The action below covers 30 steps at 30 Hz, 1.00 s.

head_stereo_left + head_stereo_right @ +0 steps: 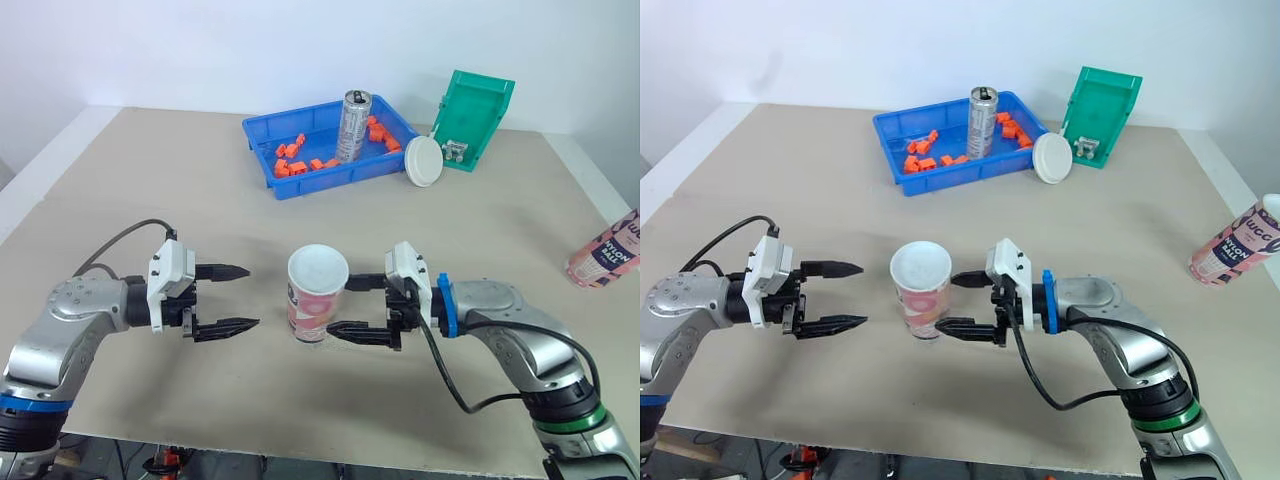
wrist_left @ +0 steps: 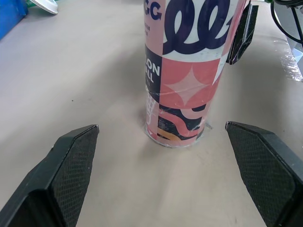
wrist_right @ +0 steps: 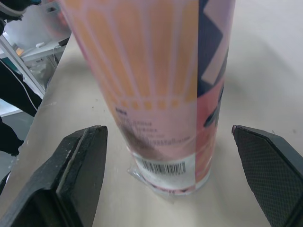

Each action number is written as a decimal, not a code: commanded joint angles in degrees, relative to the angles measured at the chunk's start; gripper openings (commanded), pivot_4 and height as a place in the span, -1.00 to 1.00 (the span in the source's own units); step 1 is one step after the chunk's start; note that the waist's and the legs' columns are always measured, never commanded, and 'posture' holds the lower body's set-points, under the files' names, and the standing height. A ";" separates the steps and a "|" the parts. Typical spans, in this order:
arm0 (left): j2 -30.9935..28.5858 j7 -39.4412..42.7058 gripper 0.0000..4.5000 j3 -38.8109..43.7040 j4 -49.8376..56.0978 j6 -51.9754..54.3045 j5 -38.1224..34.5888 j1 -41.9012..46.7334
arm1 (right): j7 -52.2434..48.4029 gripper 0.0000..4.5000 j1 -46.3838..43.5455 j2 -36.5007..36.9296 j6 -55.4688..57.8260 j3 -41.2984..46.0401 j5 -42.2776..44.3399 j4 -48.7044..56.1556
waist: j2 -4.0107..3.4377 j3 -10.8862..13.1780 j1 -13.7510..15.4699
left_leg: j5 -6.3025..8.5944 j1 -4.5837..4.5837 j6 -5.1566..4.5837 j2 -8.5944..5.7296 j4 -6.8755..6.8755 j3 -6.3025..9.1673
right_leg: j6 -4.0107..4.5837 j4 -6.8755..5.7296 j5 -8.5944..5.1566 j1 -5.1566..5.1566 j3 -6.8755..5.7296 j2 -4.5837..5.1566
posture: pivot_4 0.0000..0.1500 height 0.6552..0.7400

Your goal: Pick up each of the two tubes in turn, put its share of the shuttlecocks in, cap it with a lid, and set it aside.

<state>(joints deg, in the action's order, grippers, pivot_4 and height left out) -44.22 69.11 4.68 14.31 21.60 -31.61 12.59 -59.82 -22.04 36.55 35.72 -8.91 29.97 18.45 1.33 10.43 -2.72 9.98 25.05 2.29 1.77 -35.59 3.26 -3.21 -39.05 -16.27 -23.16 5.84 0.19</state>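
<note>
Pink patterned cardboard formed the tube, which stood upright and capped with a white lid on the counter, near and central, between the two arms. The right gripper was released, its black fingers spread and reaching in from the right, one toward the near side of the tube and one toward the far side; the right wrist view showed clear gaps on both sides, so no contact was made. The left gripper was likewise released, fingers spread, level with the tube but apart from it on the left.

At the right edge of the counter, a second tube of the same pattern stood upright. Farther back, a white lid leaned against the right end of a blue tray, which held small orange pieces and a silver can. A green bin stood tilted just right of the lid.

Assessment: the step in hand appeared to be picking up the first tube. The next move would call for the right gripper to advance slightly and close squarely on the tube wall without tipping it.
</note>
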 commanded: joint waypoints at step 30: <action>1.56 -1.86 1.00 -1.94 3.17 4.45 -3.69 7.33 | 1.36 0.11 -3.54 -7.65 -7.86 -5.29 -5.97 -3.09 | 0.01 -0.01 0.00 | -0.03 0.00 0.05 0.02 -0.17 0.02 | 0.01 -0.06 0.12 0.03 -0.04 -0.03 | 1.00 1.00</action>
<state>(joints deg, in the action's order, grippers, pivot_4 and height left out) -43.07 67.74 2.39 16.36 25.66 -33.96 18.87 -58.46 -24.59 29.13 28.50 -15.18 23.36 14.33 1.34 10.43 -2.72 9.95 25.05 2.33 1.79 -35.75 3.28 -3.21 -39.11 -16.15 -23.12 5.80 0.16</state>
